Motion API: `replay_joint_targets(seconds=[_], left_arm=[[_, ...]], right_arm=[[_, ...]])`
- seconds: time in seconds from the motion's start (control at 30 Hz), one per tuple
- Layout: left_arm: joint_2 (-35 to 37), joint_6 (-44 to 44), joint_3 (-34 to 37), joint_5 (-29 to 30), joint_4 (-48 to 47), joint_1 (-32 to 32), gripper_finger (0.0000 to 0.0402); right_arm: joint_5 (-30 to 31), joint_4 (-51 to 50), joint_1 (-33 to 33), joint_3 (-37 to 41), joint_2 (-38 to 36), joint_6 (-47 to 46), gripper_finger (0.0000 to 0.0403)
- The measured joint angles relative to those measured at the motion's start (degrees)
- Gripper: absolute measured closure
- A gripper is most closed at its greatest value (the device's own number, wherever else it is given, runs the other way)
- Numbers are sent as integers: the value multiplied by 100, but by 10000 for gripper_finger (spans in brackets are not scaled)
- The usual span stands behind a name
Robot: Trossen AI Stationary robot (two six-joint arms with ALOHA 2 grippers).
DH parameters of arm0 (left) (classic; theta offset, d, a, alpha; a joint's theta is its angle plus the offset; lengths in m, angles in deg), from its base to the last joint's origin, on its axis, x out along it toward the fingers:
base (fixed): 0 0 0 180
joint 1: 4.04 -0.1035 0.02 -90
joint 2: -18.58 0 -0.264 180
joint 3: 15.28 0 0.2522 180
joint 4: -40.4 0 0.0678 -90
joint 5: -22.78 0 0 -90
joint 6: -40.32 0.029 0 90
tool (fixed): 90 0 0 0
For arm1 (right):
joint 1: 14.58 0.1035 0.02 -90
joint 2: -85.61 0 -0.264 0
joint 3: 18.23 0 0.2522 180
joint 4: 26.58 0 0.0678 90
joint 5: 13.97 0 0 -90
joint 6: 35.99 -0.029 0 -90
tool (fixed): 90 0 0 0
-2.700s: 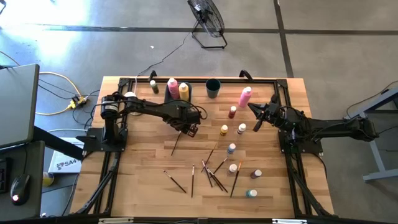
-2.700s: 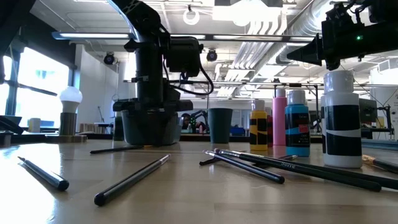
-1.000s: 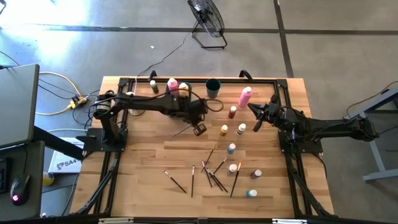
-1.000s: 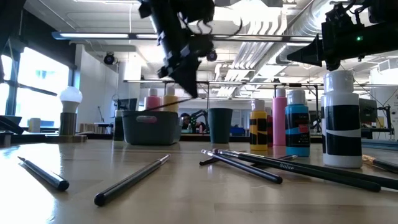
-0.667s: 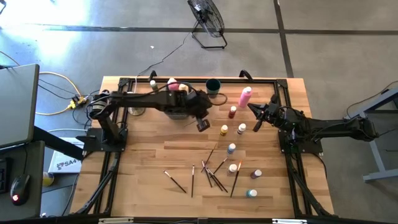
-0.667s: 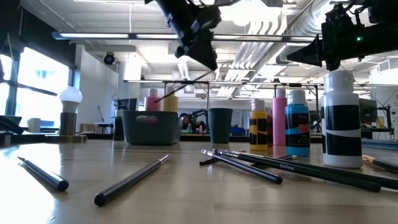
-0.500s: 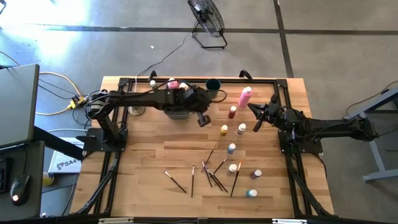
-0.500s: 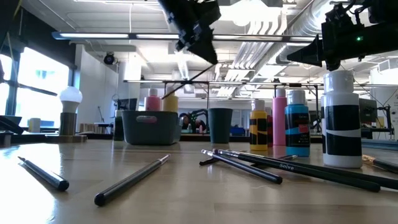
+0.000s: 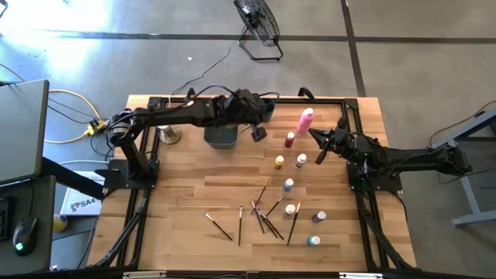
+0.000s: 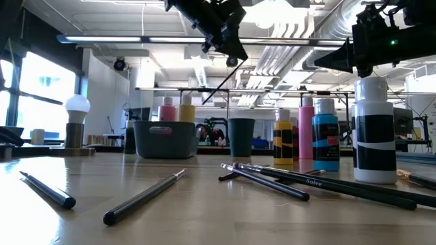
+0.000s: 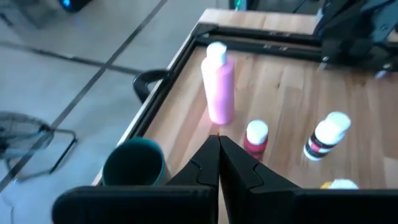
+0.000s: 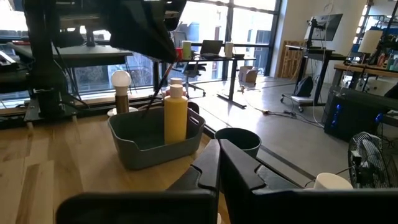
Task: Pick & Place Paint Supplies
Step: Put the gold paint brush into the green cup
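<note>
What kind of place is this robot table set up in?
Probably a robotics lab or open industrial workspace: bare ceiling ducts overhead, a polished concrete floor around the wooden table, and desks with monitors beside big windows.

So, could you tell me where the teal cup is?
In the high view the teal cup stands at the table's far edge, between the grey bin and the pink bottle.

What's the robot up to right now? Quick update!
Left hand shut on paintbrush, held high near teal cup. Right hand shut, empty, beside pink bottle. Nothing blocking.
</note>
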Motion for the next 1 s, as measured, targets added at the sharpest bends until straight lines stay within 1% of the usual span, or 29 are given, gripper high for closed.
replay_joint_targets(seconds=[0.07,0.17,0.27,0.37,0.43,0.5,0.63,0.73,0.8,0.93,1.0], left_arm=[[-2,124,0,-273,196,-119,401],[-2,257,0,-860,634,-321,401],[-2,355,0,-1718,1049,-484,401],[-2,404,0,-2794,1383,-540,401],[-2,488,0,-3447,1562,-531,401],[-2,686,0,-3834,1667,-479,401],[-4,808,2,-4043,1841,-356,401],[-4,902,3,-4078,1837,-216,401],[-4,1062,2,-4069,1848,-84,401],[-5,1201,4,-3911,2063,183,401],[-4,1205,4,-3902,2222,265,401]], right_arm=[[2,0,-2,0,0,0,400],[0,2,-1,0,1,0,400],[0,5,0,0,1,0,400],[-35,83,-2,0,2,-7,400],[-263,224,-2,0,2,-39,400],[-792,420,-2,0,2,-42,400],[-2003,1217,0,0,114,-108,400],[-2450,1689,0,0,284,-304,400],[-2588,1823,0,-2,469,-314,400],[-2451,2132,0,-2,961,-227,400],[-2383,2439,-2,-2,1246,-173,400]])
